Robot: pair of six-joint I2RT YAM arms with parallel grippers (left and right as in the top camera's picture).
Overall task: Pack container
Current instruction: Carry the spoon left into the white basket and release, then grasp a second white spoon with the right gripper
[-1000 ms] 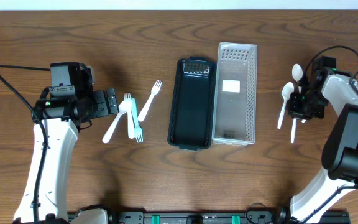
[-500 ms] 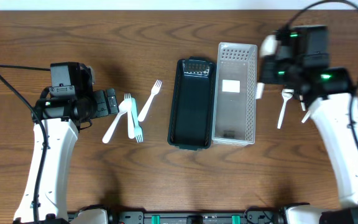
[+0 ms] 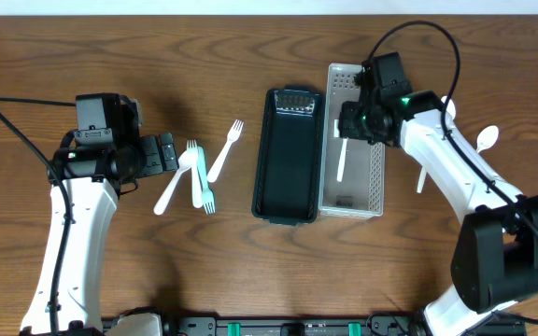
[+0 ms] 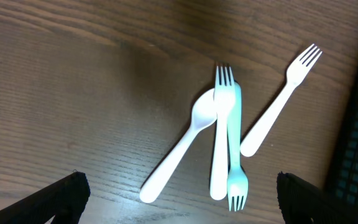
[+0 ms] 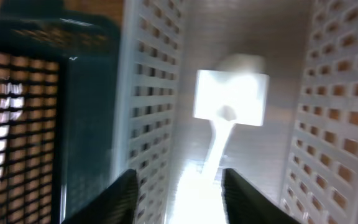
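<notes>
jaws of the right gripper (image 5: 179, 193) gape above the basket (image 5: 148, 93), the spoon (image 5: 217, 140) loose between them.

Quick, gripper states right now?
Left gripper: open, empty.
Right gripper: white spoon at its jaws over the white basket; grip cannot be told.

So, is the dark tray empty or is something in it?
Empty. Overhead, the dark tray shows only bare floor; the white spoon nearby is over the white basket beside it.
</notes>
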